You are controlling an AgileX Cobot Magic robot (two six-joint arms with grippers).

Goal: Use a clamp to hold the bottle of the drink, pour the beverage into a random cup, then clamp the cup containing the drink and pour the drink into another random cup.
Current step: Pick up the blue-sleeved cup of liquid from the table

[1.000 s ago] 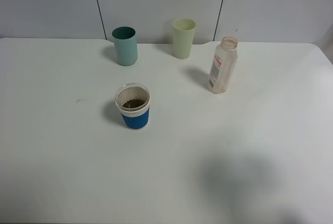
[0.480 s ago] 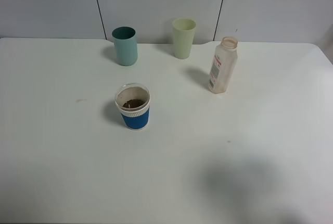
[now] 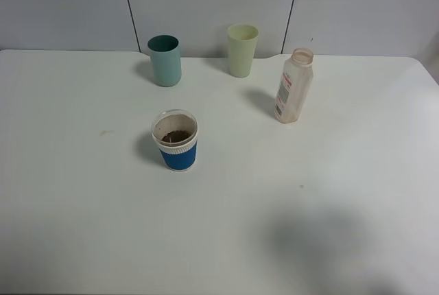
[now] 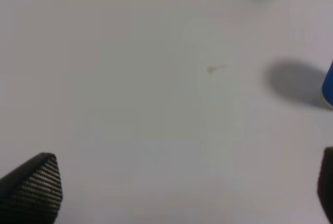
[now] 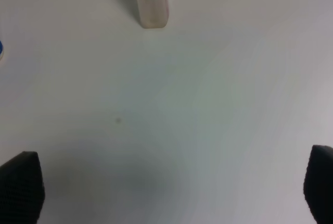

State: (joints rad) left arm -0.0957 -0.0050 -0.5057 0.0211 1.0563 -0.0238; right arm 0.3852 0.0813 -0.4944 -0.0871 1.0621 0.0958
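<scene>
Our 2 grippers gape wide. The bottle (image 5: 151, 0), translucent, uncapped and labelled, stands well ahead of the right gripper (image 5: 170, 188). The blue cup (image 3: 175, 140), holding brown drink, sits ahead of the left gripper (image 4: 179, 187).

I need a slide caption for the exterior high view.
Upright on the white table: teal cup, green cup, blue cup, open bottle.

open desk (image 3: 370, 171) across the near half and the right side, blue cup (image 3: 175, 143) standing alone left of centre, teal cup (image 3: 165, 60), pale green cup (image 3: 242, 49) and bottle (image 3: 294, 86) lined along the far edge, clear gaps between them
</scene>
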